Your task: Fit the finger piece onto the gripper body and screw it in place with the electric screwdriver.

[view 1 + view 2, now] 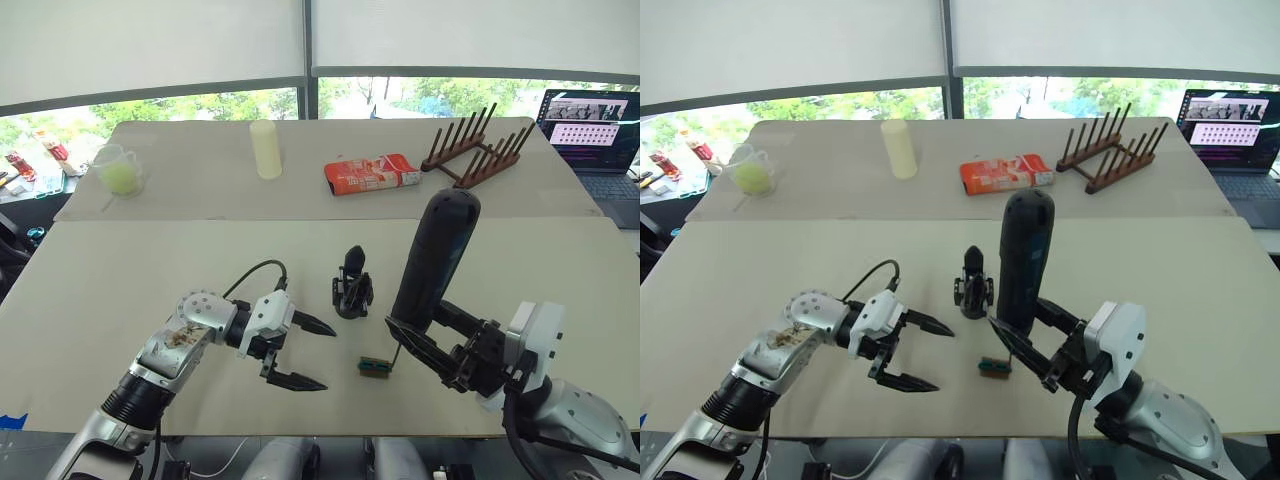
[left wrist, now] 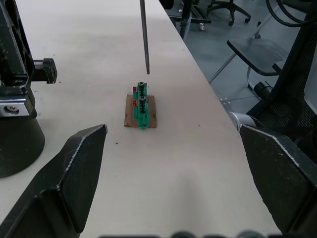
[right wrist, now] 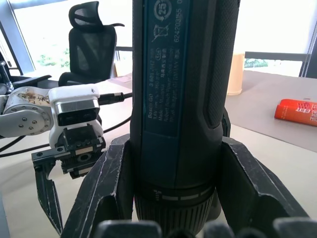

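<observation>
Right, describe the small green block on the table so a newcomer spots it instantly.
Start at the near edge of the big pale table, between the two grippers. The green block lies flat there on a brown base, under the screwdriver bit. The black gripper body behind it stands upright.

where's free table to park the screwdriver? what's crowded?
Bare: the near table left of the left gripper, and its right stretch toward the laptop. Crowded: the middle, where the gripper body, the green block and the electric screwdriver in the right gripper sit close.
</observation>
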`<act>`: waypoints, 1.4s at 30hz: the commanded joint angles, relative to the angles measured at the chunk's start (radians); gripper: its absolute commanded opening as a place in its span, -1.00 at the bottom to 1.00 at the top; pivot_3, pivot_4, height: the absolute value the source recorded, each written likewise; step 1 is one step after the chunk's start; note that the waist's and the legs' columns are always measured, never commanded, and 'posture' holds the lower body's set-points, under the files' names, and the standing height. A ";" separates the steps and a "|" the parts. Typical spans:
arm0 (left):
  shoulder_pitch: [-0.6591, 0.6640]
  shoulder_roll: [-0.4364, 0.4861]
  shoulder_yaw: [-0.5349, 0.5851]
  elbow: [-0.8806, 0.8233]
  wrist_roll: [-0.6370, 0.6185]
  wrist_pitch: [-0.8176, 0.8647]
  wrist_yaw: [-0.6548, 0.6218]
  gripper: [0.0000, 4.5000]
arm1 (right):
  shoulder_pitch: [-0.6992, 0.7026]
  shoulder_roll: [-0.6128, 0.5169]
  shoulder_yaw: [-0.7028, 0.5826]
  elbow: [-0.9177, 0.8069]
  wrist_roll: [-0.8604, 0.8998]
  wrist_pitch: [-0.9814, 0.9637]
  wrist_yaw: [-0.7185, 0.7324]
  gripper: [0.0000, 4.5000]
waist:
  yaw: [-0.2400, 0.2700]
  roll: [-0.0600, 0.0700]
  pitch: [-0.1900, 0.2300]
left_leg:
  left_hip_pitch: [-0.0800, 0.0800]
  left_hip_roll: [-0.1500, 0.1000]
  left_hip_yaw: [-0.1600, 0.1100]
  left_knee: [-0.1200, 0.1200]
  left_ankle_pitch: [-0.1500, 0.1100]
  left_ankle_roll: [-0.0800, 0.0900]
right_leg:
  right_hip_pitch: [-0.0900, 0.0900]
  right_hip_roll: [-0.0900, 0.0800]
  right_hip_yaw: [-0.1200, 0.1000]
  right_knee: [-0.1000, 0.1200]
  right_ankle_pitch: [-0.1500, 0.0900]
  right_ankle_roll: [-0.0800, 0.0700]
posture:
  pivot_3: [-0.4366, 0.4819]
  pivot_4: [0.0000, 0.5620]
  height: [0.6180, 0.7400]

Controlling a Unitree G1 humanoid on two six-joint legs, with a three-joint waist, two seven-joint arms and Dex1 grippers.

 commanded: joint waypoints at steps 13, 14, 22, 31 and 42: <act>-0.010 -0.044 -0.009 0.065 0.039 -0.093 0.003 1.00 | -0.020 -0.007 0.056 -0.051 -0.050 -0.102 -0.024 -0.15 | 0.000 0.000 0.000 | 0.000 0.000 0.000 0.000 0.000 0.000 | 0.000 0.000 0.000 0.000 0.000 0.000 | -0.05 -0.47 1.00; -0.010 -0.048 -0.010 0.067 0.041 -0.097 0.006 1.00 | -0.016 -0.007 0.057 -0.049 -0.052 -0.106 -0.022 -0.15 | 0.000 0.000 0.000 | 0.000 0.000 0.000 0.000 0.000 0.000 | 0.000 0.000 0.000 0.000 0.000 0.000 | -0.05 -0.47 1.00; -0.007 -0.068 -0.012 0.082 0.056 -0.116 0.012 1.00 | -0.002 -0.012 0.061 -0.045 -0.066 -0.124 -0.020 -0.15 | -0.001 0.000 0.000 | 0.000 0.000 0.000 0.000 0.000 0.000 | 0.000 0.000 0.000 0.000 0.000 0.000 | -0.05 -0.47 1.00; -0.010 -0.071 -0.012 0.088 0.058 -0.123 0.012 1.00 | -0.026 -0.015 0.092 -0.060 -0.077 -0.103 -0.059 -0.15 | -0.001 0.000 0.000 | 0.000 0.000 0.000 0.000 0.000 0.000 | 0.000 0.000 0.000 0.000 0.000 0.000 | -0.05 -0.47 1.00; -0.014 -0.072 -0.015 0.102 0.062 -0.132 0.011 1.00 | -0.039 -0.035 0.093 -0.065 -0.078 -0.090 -0.099 -0.15 | -0.001 0.000 0.000 | 0.000 0.000 0.000 0.000 0.000 0.001 | 0.000 0.000 0.000 0.000 0.000 0.000 | -0.05 -0.47 1.00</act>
